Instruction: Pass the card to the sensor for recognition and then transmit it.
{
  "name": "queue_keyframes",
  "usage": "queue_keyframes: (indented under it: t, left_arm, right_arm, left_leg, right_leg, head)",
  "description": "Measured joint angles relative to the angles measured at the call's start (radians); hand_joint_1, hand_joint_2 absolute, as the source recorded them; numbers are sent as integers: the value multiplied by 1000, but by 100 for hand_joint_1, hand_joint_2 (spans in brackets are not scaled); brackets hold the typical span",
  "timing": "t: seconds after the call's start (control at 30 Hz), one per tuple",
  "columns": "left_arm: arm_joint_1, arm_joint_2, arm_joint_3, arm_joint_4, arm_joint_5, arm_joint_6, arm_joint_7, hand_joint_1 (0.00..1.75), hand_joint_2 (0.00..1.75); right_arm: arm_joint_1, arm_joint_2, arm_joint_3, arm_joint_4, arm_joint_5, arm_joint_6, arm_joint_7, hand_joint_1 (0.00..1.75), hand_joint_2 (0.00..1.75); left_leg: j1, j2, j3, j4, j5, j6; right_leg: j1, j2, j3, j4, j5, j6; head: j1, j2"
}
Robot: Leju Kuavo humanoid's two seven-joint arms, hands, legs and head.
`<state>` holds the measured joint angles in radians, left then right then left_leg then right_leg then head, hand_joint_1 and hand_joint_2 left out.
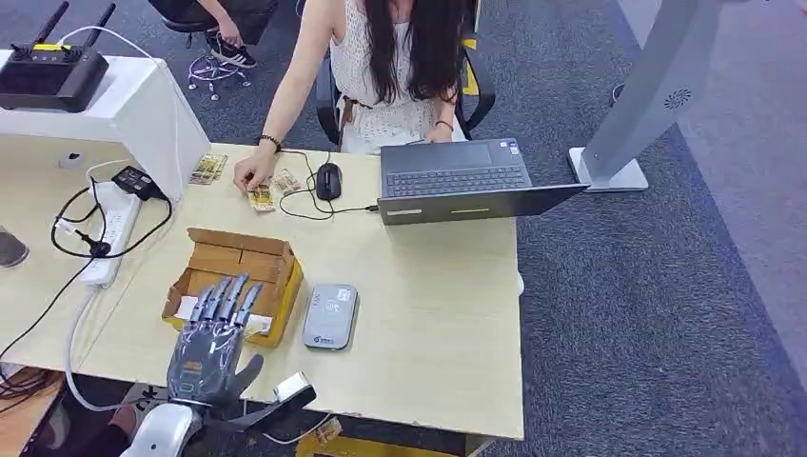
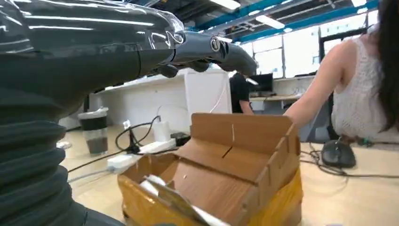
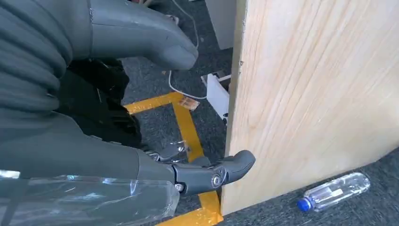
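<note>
Looks like the very first step: getting a card out, with nothing picked up yet. Holding nothing in the left hand (image 1: 214, 333), with the fingers stretched out long and a little apart, hovering just above the near side of the open cardboard box (image 1: 243, 262). Can spot a pale card (image 2: 176, 200) right under that hand, leaning inside the box, not touched as far as can be told. Just beside the hand, on the thumb side, can find the grey sensor (image 1: 330, 316) lying flat on the table (image 1: 428, 314), close to the box. Holding nothing in the right hand (image 3: 117, 160) either, hanging low beside the table edge, with thumb and fingers apart. Next, probably, need to dip the left hand down into the box and pinch the card by its edge, which may be tricky with such a thin thing leaning against cardboard. After that, only a short trip sideways to lay the card over the sensor. Then on to handing it over, maybe to the person's hand (image 1: 252, 176) far ahead of the fingertips.
</note>
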<state>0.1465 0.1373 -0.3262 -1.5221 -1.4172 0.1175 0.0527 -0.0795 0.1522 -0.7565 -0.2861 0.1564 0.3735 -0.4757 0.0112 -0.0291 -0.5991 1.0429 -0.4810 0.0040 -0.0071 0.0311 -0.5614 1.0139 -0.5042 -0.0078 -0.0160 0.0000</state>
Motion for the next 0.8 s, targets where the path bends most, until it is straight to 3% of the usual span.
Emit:
queue_keyframes:
  t: [0.33,0.8]
  left_arm:
    - [4,6,24,26,-4,-13,59,0,175]
    - [-2,8,55,49,-5,-21,62,0,175]
  right_arm:
    - [0,0,-11,0,11,-1,9,0,175]
    - [-1,0,-11,-2,20,0,11,0,175]
  left_leg:
    - [0,0,0,0,0,0]
    - [0,0,0,0,0,0]
  right_leg:
    - [0,0,0,0,0,0]
    - [0,0,0,0,0,0]
  head:
    - [0,0]
    - [0,0]
